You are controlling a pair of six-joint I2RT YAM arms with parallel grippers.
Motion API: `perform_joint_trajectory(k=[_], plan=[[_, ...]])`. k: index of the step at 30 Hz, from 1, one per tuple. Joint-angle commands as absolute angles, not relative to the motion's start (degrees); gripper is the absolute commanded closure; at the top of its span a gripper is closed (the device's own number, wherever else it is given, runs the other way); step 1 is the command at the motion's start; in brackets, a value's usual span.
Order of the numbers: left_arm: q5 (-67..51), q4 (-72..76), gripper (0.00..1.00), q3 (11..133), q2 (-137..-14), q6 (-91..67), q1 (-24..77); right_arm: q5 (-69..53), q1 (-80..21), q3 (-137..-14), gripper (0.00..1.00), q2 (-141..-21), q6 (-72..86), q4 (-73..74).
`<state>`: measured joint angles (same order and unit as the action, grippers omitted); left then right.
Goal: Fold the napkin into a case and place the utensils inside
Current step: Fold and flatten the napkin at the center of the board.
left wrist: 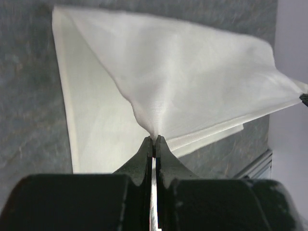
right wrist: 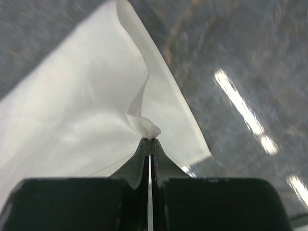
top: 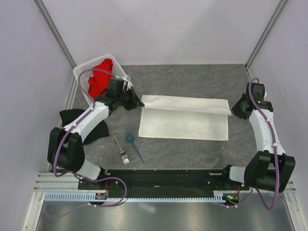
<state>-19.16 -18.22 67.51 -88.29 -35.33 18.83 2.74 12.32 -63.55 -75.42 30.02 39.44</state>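
Observation:
The cream-white napkin [top: 184, 123] lies spread in the middle of the table, its far edge lifted and turned over toward the near side. My left gripper [top: 140, 102] is shut on the napkin's far left corner [left wrist: 155, 134]. My right gripper [top: 232, 109] is shut on its far right corner [right wrist: 150, 131]. Both corners are held well above the table. The silver fork [top: 120, 149] and the blue spoon [top: 135, 147] lie side by side on the table, near and left of the napkin.
A white perforated basket [top: 87, 70] with a red cloth [top: 98, 79] stands at the far left. A black cloth [top: 91, 127] lies under my left arm. The table's near edge holds the arm bases [top: 163, 178].

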Motion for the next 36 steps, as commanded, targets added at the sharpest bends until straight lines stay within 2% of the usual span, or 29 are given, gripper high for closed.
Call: perform_joint_trajectory(k=[1, 5, 11, 18, 23, 27, 31, 36], plan=[[-21.1, -21.1, 0.98, 58.2, -83.5, -37.8, 20.3, 8.9, 13.0, -57.0, 1.0, -68.7, 31.5, 44.8], [-21.4, -20.7, 0.98, 51.5, -80.9, -38.2, 23.8, 10.6, 13.0, -50.9, 1.0, -67.8, 33.7, 46.1], [-15.5, -20.7, 0.98, 45.4, -80.2, -40.0, 25.0, 11.3, 13.2, -45.4, 1.0, -70.3, 35.6, 43.3], [-11.4, -20.7, 0.98, 46.7, -87.3, -39.5, 25.1, 10.8, 13.1, -41.1, 1.0, -75.4, 35.2, 35.9], [-10.3, -20.4, 0.98, 47.8, -87.8, -38.7, 25.1, 9.1, 13.2, -41.2, 1.0, -76.9, 33.3, 34.5], [-10.7, -20.3, 0.98, 48.4, -82.0, -40.1, 25.2, 7.1, 13.1, -45.2, 1.0, -71.3, 31.0, 36.4], [-6.7, -19.9, 0.98, 55.8, -78.2, -39.6, 25.0, 2.7, 13.1, -52.8, 1.0, -67.0, 30.3, 33.3], [-0.6, -15.7, 0.98, 66.7, -82.4, -35.0, 23.6, -5.6, 13.0, -64.6, 1.0, -74.9, 31.5, 25.5]])
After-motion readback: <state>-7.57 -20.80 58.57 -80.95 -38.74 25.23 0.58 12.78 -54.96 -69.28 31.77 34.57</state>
